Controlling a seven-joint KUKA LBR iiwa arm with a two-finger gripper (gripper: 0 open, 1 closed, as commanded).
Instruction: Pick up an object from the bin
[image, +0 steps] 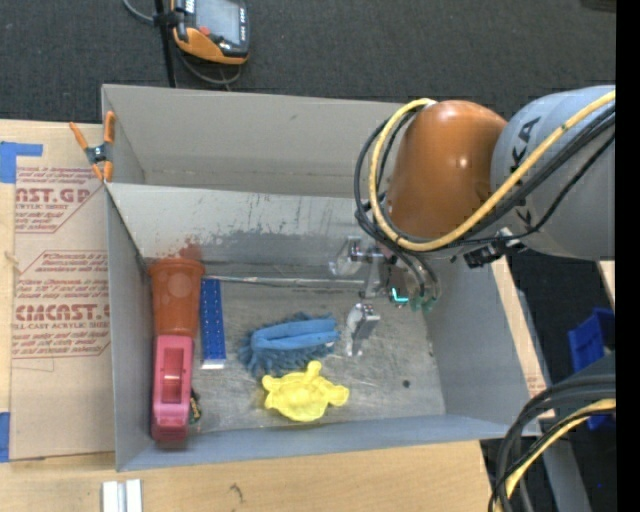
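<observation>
My gripper (357, 292) hangs low over the middle of the bin, just right of centre, under the orange wrist cover. Its two metal fingers (362, 326) stand apart, so it is open, with nothing between them. The nearer fingertip is right beside the right end of a blue brush-like thing (290, 338) lying on the floor; whether they touch I cannot tell. A yellow rubbery toy (302, 394) lies just in front of the blue thing.
Along the left wall lie an orange cylinder (177, 295), a flat blue studded strip (211, 320) and a pink tape dispenser (171, 388). The arm and its cables cover the bin's right back part.
</observation>
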